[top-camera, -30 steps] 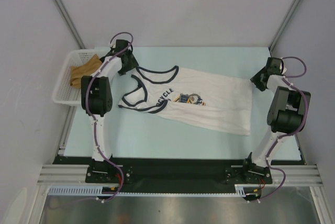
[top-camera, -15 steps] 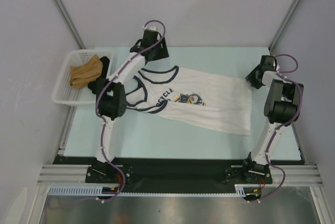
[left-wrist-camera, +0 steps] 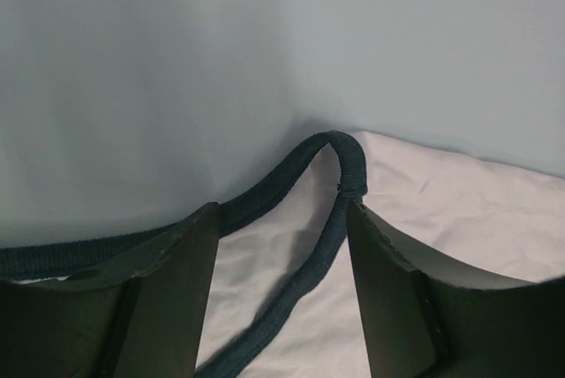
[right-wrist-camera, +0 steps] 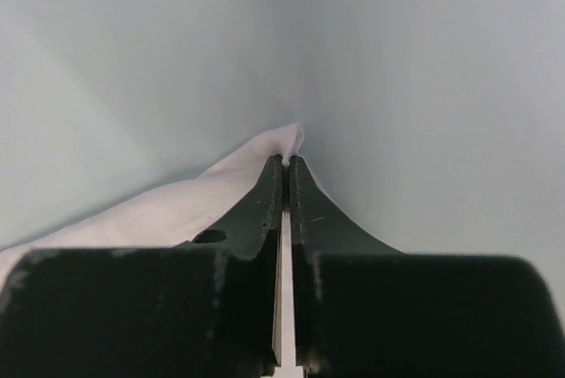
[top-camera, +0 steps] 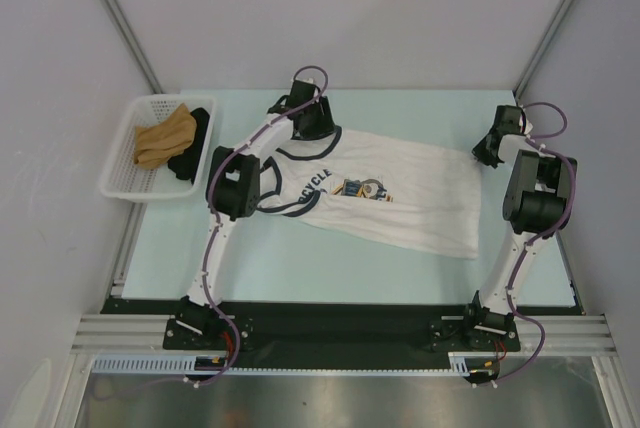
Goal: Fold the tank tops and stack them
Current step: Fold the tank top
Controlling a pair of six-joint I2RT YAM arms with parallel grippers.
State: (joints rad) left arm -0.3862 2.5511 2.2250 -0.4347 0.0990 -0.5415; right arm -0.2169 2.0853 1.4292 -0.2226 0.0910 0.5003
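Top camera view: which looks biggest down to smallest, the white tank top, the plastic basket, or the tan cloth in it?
1. tank top
2. basket
3. tan cloth, which fits inside the basket

Pale green table (top-camera: 300, 258) carries 1 spread tank top (top-camera: 420, 193), 1 basket (top-camera: 120, 153) at left.

1. Left arm (top-camera: 235, 183) rises from its base, bends at the elbow and stretches far forward and to the right.
2. Left gripper (left-wrist-camera: 282, 208) points down low, its fingers (left-wrist-camera: 177, 281) spread wide apart.
3. Right arm (top-camera: 540, 198) stands folded, with the wrist tucked toward the far right.
4. Right gripper (right-wrist-camera: 285, 164) has its fingers pressed together, pinching a tank top (right-wrist-camera: 168, 215) corner.
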